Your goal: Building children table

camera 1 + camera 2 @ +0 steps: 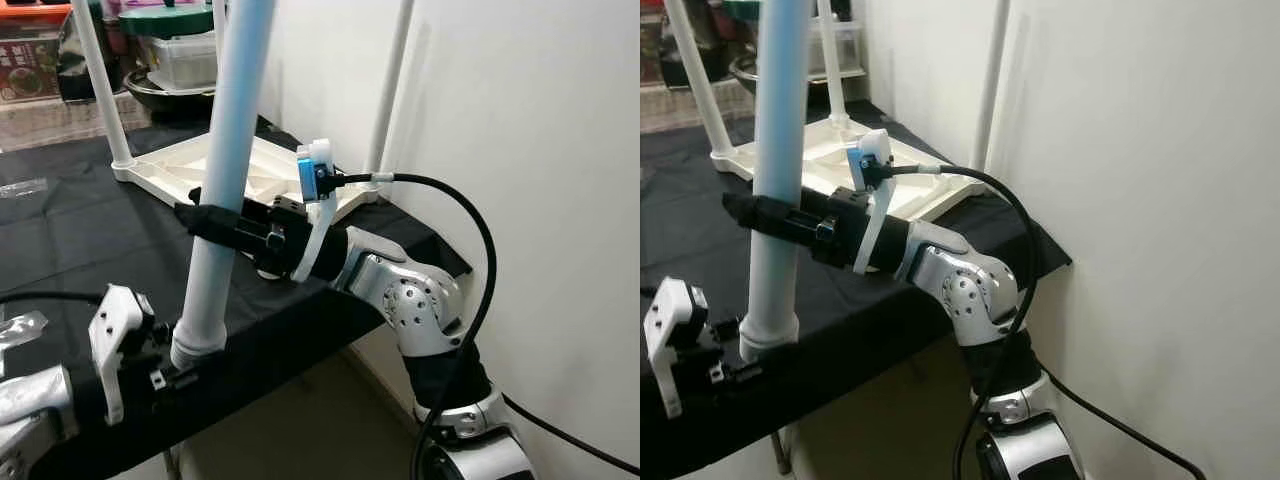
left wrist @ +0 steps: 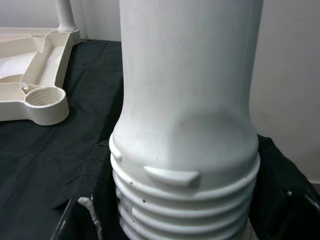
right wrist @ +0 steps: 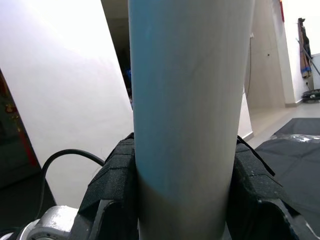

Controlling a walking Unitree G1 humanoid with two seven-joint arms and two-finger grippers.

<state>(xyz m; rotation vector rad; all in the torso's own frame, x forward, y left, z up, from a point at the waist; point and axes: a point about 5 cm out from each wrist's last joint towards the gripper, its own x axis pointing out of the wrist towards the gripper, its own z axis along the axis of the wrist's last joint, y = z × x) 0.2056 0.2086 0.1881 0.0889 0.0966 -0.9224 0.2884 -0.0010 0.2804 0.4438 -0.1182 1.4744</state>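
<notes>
Over the front edge of the black-draped table (image 1: 70, 230), leg-fitting is in hand. Farther back lies the upturned white tabletop (image 1: 200, 172), three legs already standing in it and a threaded corner socket (image 2: 44, 101) open. The loose table leg (image 1: 228, 170) is held near upright, threaded end down. The right gripper (image 1: 205, 222), forearm level, is clamped round its mid-shaft; the left gripper (image 1: 180, 372) closes on the threaded end. Next, probably: carry it to that socket, seat and twist.
</notes>
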